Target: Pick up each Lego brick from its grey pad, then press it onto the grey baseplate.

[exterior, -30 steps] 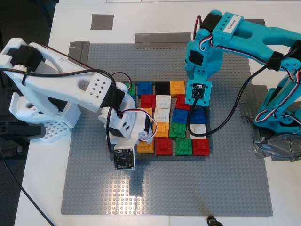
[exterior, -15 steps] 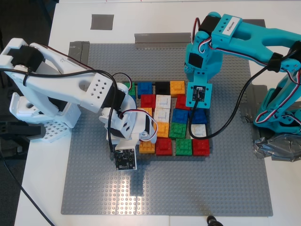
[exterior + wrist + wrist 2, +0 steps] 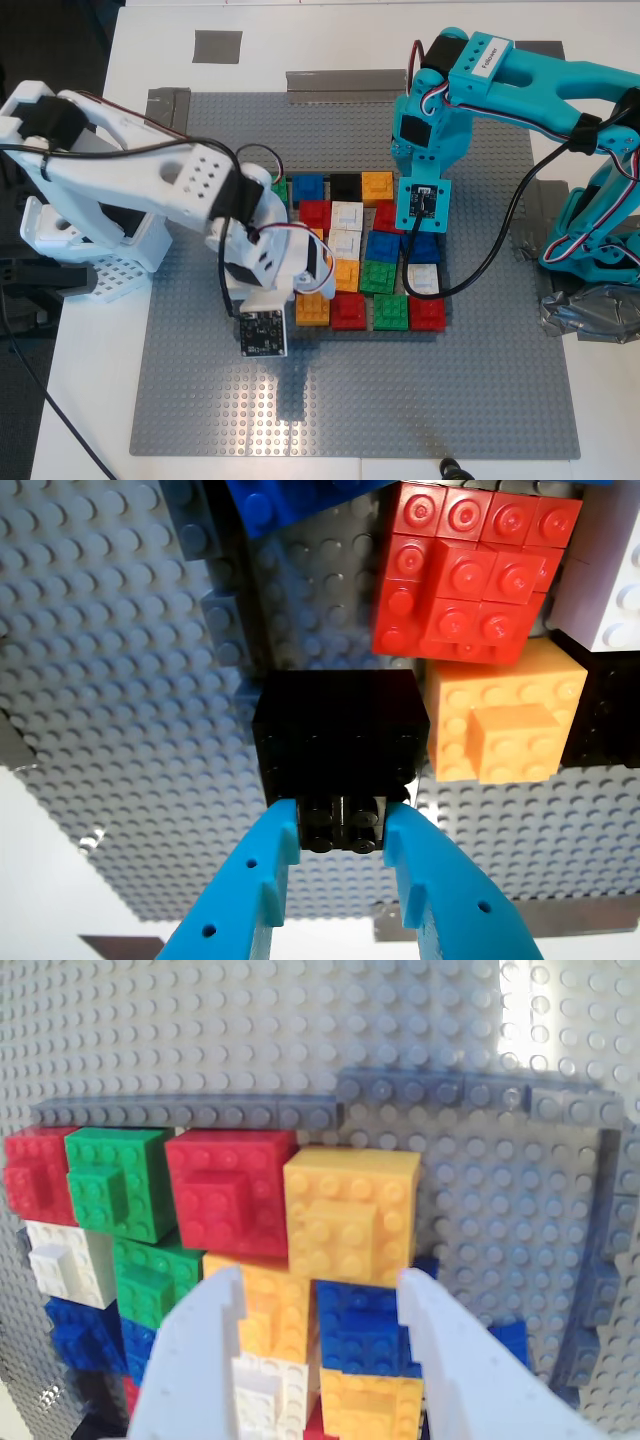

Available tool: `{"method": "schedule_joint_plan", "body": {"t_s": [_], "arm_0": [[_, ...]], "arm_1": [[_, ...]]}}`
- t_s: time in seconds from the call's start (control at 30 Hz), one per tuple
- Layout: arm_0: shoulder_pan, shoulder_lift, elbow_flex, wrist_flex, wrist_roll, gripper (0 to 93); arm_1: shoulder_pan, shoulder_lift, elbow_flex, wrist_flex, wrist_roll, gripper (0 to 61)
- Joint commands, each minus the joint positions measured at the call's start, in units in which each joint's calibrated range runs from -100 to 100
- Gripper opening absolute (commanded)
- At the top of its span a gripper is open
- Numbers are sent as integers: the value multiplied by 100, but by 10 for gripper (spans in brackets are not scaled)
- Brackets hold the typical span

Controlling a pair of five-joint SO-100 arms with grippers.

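Two grippers work over the grey baseplate (image 3: 200, 390): my first gripper (image 3: 342, 830) clamps the black brick (image 3: 340, 742); my second gripper (image 3: 320, 1310) hovers wide above the orange brick (image 3: 350, 1210).

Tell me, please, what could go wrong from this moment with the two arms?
1. My first gripper pinches the black brick only by its small raised top part, so the brick might slip or tilt.
2. My second gripper is open over tightly packed bricks; a finger may land on the red brick beside the orange brick.
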Motion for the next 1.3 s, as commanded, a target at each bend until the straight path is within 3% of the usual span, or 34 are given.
{"method": "schedule_joint_plan", "body": {"t_s": [0.0, 0.13, 0.2, 0.23, 0.33, 0.53, 0.83, 1.27], "arm_0": [[4, -16, -25, -27, -17, 0], [4, -16, -25, -27, -13, 0], [4, -8, -25, -27, -13, 0], [4, -8, -16, -27, -13, 0], [4, -8, -16, -27, -13, 0], [11, -8, 56, -190, -17, 0], [18, -8, 480, -320, -13, 0], [113, -8, 480, -417, 17, 0]], "arm_1": [[-101, -657, -858, 475, 0, 201], [-333, -880, -1264, 996, 24, 188], [-558, -975, -1490, 1297, 19, 123], [-696, -1018, -1598, 1427, 19, 54], [-1371, -1086, -2014, 2143, 5, 3], [-2662, -1721, -1833, 2355, -103, 2], [-5150, -2030, -1508, 1964, -406, 2], [-6333, -1627, -1454, 1493, -787, 2]]}}
